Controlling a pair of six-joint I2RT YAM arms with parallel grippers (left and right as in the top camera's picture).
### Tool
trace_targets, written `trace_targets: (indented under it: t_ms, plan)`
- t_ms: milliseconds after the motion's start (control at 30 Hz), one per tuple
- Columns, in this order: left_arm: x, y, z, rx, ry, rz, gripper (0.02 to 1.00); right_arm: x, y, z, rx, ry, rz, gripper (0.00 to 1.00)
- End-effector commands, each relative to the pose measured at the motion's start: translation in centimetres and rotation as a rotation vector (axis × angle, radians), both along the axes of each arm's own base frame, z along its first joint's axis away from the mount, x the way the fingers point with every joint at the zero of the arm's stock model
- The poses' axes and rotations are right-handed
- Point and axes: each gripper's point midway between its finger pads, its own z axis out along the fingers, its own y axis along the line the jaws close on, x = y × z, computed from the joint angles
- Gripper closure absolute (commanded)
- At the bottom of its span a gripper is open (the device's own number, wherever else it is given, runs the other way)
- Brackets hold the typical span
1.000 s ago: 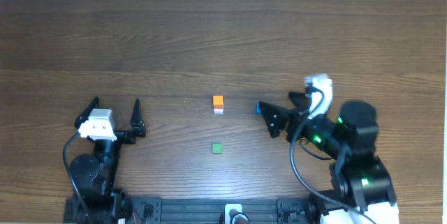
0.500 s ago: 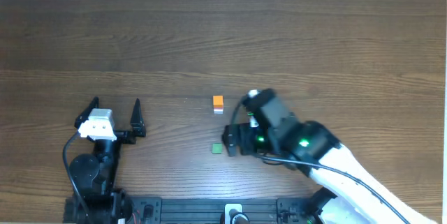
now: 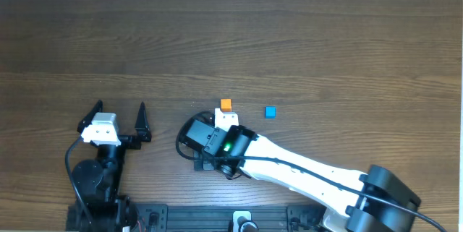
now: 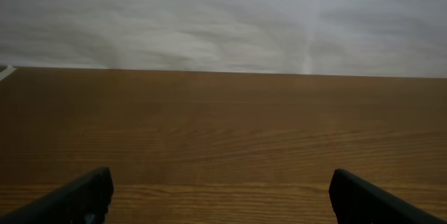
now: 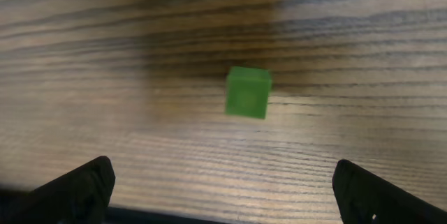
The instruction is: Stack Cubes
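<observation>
Right gripper (image 5: 223, 185) spread wide, empty, green cube (image 5: 248, 92) on wooden table (image 5: 349, 56) ahead of it, apparently untouched, left gripper (image 3: 118, 111) wide open, empty, orange cube (image 3: 226, 105) near blue cube (image 3: 270, 112), not touching.

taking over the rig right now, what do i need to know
Left end effector: open, empty, near its base.
Right end effector: open, over the green cube, not gripping it.
Orange cube and blue cube sit apart on the table.
Done: these three cubes are not stacked on one another.
Left: probably grasp green first, then stack the cubes.
</observation>
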Motion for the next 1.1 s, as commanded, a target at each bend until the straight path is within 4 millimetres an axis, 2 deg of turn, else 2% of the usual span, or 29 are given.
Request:
trace_targets:
  t_ms: [33,233,400,800,1100]
  plan:
    - [0.0,-0.1,-0.1,0.014,-0.002,-0.009,0.018,0.8,-0.2,-1.4,-0.057,-0.016,-0.134,0.007]
    - [0.0,-0.1,-0.1,0.014,-0.002,-0.009,0.018,1.0,-0.6,-3.2,-0.114,-0.011,-0.18,0.009]
    - [0.0,-0.1,-0.1,0.014,-0.002,-0.009,0.018,1.2,-0.2,-4.6,-0.129,-0.005,-0.175,0.007]
    - [0.0,-0.1,-0.1,0.014,-0.002,-0.009,0.018,1.7,0.1,-4.9,-0.128,-0.017,-0.105,0.014]
    - [0.0,-0.1,-0.1,0.014,-0.002,-0.009,0.018,2.1,-0.8,-5.9,-0.131,-0.016,-0.113,0.007]
